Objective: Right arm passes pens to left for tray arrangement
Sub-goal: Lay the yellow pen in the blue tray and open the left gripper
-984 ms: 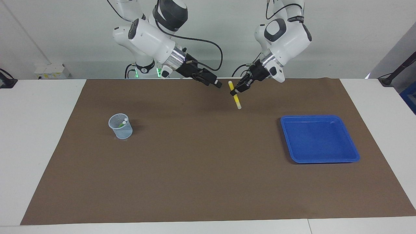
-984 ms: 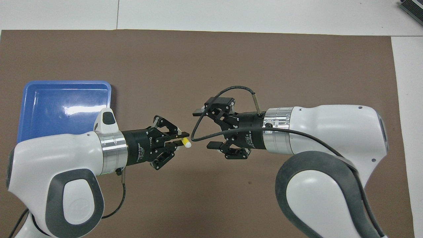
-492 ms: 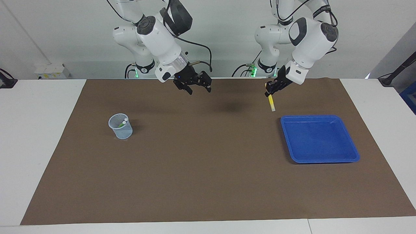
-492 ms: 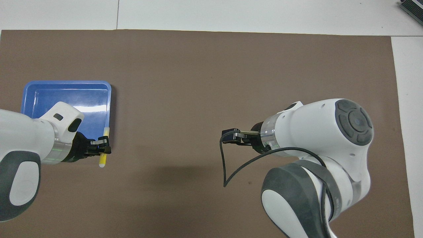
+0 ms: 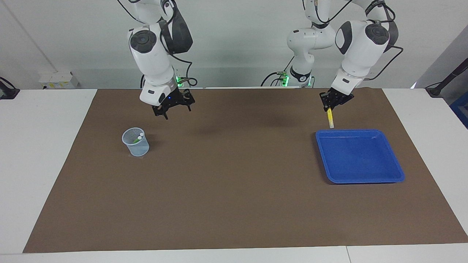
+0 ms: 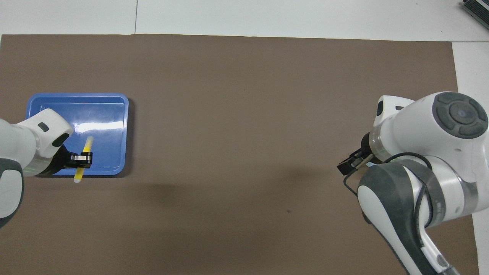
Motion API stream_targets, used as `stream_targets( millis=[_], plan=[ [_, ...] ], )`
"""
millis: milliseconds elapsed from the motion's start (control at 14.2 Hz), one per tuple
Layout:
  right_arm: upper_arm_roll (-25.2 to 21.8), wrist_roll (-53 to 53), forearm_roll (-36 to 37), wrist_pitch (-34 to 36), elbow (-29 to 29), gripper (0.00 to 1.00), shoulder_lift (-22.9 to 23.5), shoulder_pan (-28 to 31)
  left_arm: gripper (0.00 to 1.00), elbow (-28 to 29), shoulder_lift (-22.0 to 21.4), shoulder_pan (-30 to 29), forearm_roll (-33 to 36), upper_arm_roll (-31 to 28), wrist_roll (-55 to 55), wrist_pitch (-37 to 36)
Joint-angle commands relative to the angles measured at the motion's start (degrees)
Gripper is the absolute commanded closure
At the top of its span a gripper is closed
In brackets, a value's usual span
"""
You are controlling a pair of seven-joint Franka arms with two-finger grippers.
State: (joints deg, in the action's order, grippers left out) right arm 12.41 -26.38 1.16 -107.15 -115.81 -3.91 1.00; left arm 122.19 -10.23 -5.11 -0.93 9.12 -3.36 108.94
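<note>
My left gripper is shut on the yellow pen and holds it tilted in the air over the blue tray's rim on the side toward the robots. In the overhead view the left gripper and yellow pen cover that edge of the tray. My right gripper is open and empty, raised over the mat close to the mesh cup. A green pen and a second pale-ended pen stand in the cup. No purple shows.
A brown mat covers most of the white table. In the overhead view the right arm hides the cup, and only one fingertip of its gripper shows. The tray holds nothing.
The left gripper carried the yellow pen from the table's middle to over the tray's edge. The right gripper, empty, swung away to beside the cup.
</note>
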Motion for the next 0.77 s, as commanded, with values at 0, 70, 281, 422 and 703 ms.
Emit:
stream_targets(
  millis=[0,70,281,422,703],
  plan=[
    [0.77,-11.48,3.23,-2.79,-4.07,0.00,-1.45,1.80,1.00,-3.80,6.88,-2.79,1.72,0.55,1.78,3.28],
    [0.77,-11.42,3.32,-2.88,-4.86,0.00,-1.45,3.03,1.00,-3.80,8.29,-2.89,1.81,0.55,1.70,4.78],
    [0.86,-2.77,3.15,-5.96,-6.80,0.00,-0.57,8.82,1.00,-3.80,13.12,-3.24,2.87,0.55,1.69,11.10],
    [0.95,9.61,3.15,-4.74,-6.98,0.00,-0.48,8.58,1.00,-3.97,15.94,-3.32,4.26,0.46,1.61,14.27],
    [0.86,27.11,2.53,-6.30,-6.89,0.16,0.39,8.66,1.00,-4.15,20.51,-4.64,5.06,0.46,1.43,20.51]
  ],
)
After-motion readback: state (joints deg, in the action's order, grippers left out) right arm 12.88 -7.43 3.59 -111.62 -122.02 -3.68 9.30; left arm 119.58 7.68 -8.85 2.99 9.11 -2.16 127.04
